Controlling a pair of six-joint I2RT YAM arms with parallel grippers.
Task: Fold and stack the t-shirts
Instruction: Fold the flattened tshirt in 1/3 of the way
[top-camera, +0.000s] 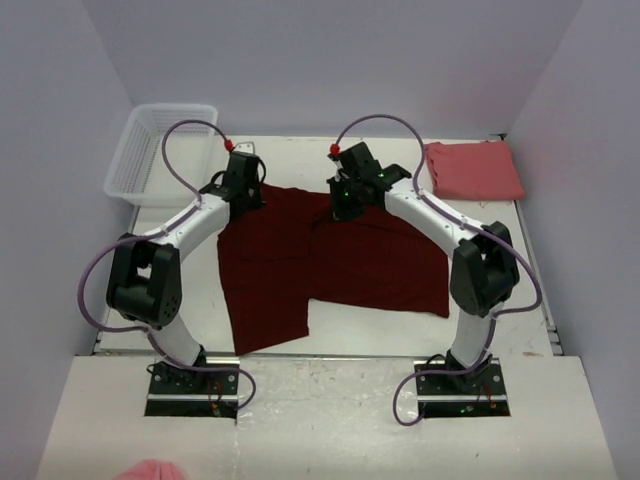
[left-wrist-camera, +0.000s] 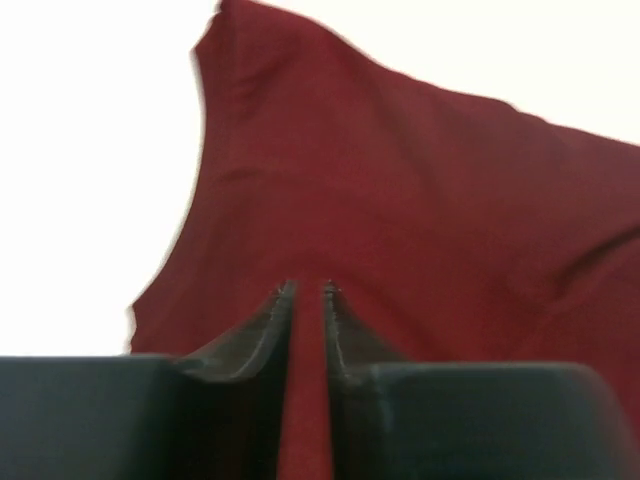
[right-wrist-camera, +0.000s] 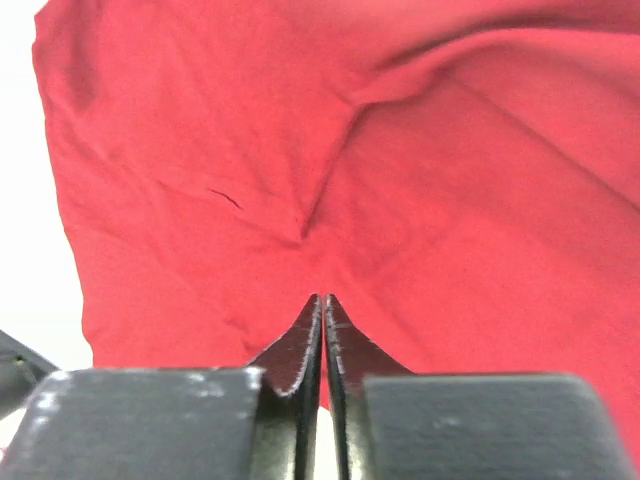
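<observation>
The dark maroon t-shirt (top-camera: 340, 262) lies spread on the white table, its left part hanging lower than its right. My left gripper (top-camera: 247, 197) is at its far left corner. In the left wrist view the jaws (left-wrist-camera: 309, 290) stand nearly together, and maroon cloth (left-wrist-camera: 420, 190) fills the thin gap. My right gripper (top-camera: 343, 207) is at the shirt's far edge near the middle. Its jaws (right-wrist-camera: 321, 297) are shut at the cloth's edge, and creases in the shirt (right-wrist-camera: 460, 200) run toward the tips. The salmon pink t-shirt (top-camera: 475, 170) lies folded at the far right.
A white mesh basket (top-camera: 122, 186) stands at the far left corner, partly off the table. A bit of pink cloth (top-camera: 150, 470) shows at the bottom edge, near the left arm's base. Pale walls close the table in on three sides.
</observation>
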